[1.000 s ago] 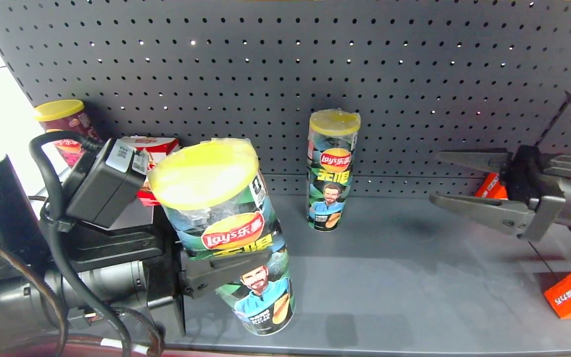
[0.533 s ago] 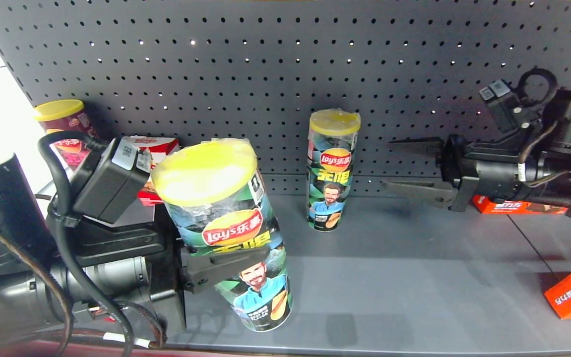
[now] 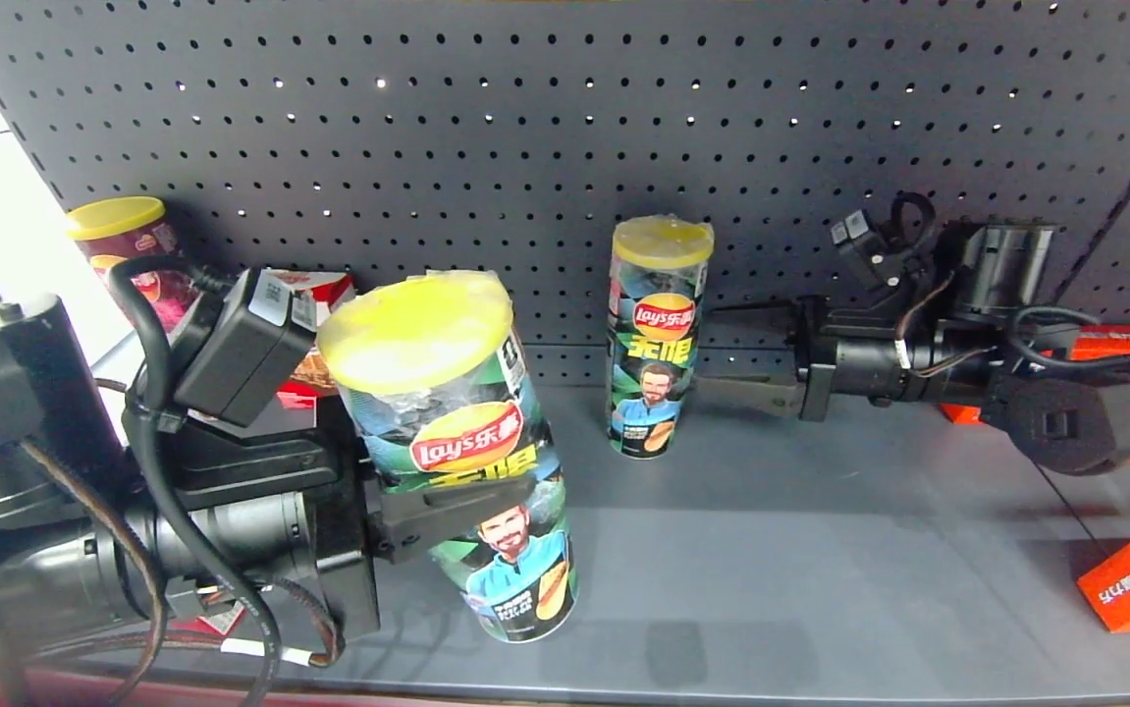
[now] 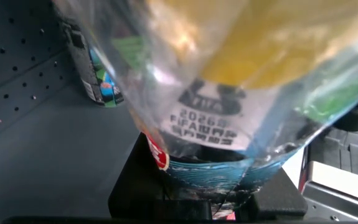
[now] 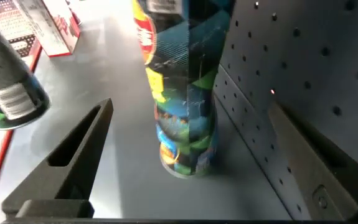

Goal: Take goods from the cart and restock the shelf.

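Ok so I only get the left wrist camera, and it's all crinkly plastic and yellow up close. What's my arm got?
Observer: A tall chip can with a yellow lid. The left gripper has its fingers shut on the can's middle, and the can is tilted over the front of the shelf.
Operator: Where's my other arm?
Observer: The right gripper is at the back by the pegboard, fingers open on either side of a second can standing upright there.
Operator: Is it squeezing that one?
Observer: No. The right wrist view shows a gap between each finger and that can.
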